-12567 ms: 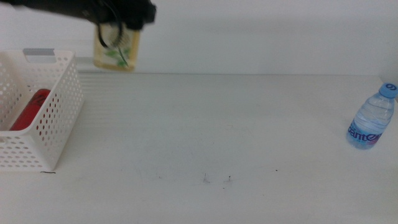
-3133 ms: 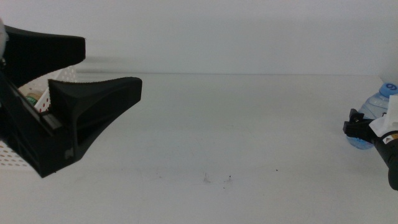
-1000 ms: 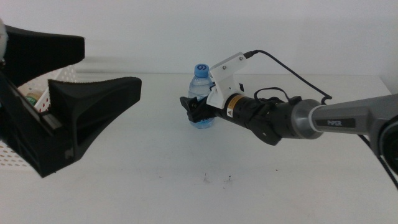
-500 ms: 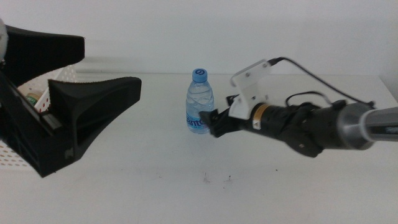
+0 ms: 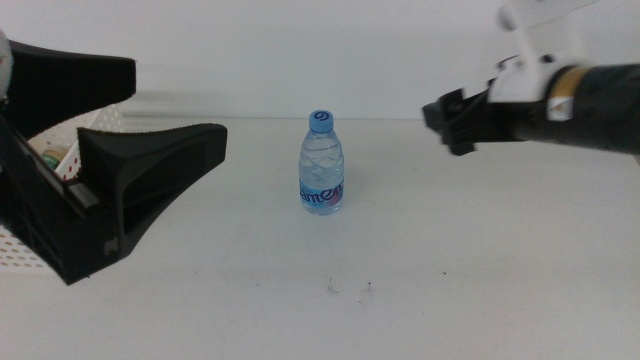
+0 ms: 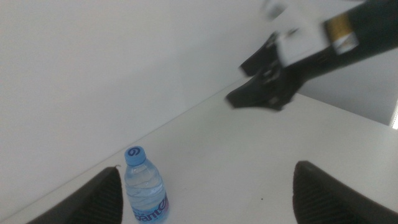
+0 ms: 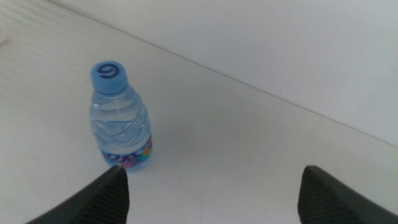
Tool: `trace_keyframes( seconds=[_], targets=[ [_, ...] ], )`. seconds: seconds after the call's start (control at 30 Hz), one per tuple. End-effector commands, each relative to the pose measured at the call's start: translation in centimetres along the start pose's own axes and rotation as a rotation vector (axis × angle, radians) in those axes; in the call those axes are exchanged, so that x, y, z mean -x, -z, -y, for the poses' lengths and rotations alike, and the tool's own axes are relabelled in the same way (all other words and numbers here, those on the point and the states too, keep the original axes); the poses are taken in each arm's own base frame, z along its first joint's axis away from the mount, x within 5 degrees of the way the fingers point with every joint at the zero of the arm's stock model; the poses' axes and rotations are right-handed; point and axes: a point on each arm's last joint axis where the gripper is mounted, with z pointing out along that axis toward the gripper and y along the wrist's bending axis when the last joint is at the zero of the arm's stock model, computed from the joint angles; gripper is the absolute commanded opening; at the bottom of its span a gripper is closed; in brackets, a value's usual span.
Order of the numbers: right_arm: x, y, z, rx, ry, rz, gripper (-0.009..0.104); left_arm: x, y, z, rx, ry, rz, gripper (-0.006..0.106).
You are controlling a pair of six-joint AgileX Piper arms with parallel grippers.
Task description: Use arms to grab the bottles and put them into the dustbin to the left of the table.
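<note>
The left gripper (image 5: 170, 150) sat nearest the middle camera, huge and dark at the left side of the picture, its jaws spread wide and holding nothing. Behind it showed part of the white bin (image 5: 70, 135), with a bit of the yellow tea bottle (image 5: 50, 158) visible inside; the rest of the bin was hidden by the gripper.

A few dark specks (image 5: 348, 289) lay on the table (image 5: 400, 310) toward the front. Farther back, near the middle of the table, the water bottle (image 5: 322, 164) stood upright with its blue cap on, touched by neither gripper. In the left wrist view it stood just beside one open jaw; in the right wrist view it stood by one of that gripper's jaws, which were also well apart.

The right gripper (image 5: 450, 120) hung above the table at the right, clear of the bottle and well apart from it, empty, with its white camera mount (image 5: 530, 40) on top.
</note>
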Motion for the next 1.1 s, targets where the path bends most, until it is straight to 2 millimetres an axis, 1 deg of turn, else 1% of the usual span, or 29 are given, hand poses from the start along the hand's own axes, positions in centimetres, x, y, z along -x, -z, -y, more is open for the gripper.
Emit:
trace_keyframes(
  seconds=[0.0, 0.13, 0.3, 0.37, 0.47, 0.57, 0.87, 1.07],
  targets=[
    [0.3, 2.7, 0.4, 0.007, -0.019, -0.013, 0.087, 0.0, 0.1, 0.0, -0.002, 0.004, 0.01, 0.094],
    [0.8, 6.5, 0.3, 0.066, -0.033, -0.01, 0.087, 0.0, 0.1, 0.0, -0.002, 0.004, 0.01, 0.094],
    [2.6, 11.6, 0.6, 0.104, -0.07, -0.045, 0.087, 0.0, 0.1, 0.0, -0.002, 0.004, 0.01, 0.094],
    [3.5, 13.3, 0.8, 0.105, -0.069, -0.056, 0.087, 0.0, 0.1, 0.0, -0.002, 0.004, 0.01, 0.094],
    [4.5, 14.8, 1.0, 0.11, -0.07, -0.068, 0.087, 0.0, 0.1, 0.0, -0.002, 0.004, 0.01, 0.094],
    [5.2, 15.5, 1.1, 0.109, -0.071, -0.04, 0.087, 0.0, 0.1, 0.0, -0.002, 0.004, 0.01, 0.094],
    [5.3, 15.5, 0.9, 0.122, -0.081, -0.034, 0.087, 0.0, 0.1, 0.0, -0.002, 0.004, 0.01, 0.094],
    [5.3, 15.5, 0.8, 0.139, -0.013, -0.028, 0.087, 0.0, 0.1, 0.0, -0.002, 0.004, 0.01, 0.094]
  ],
)
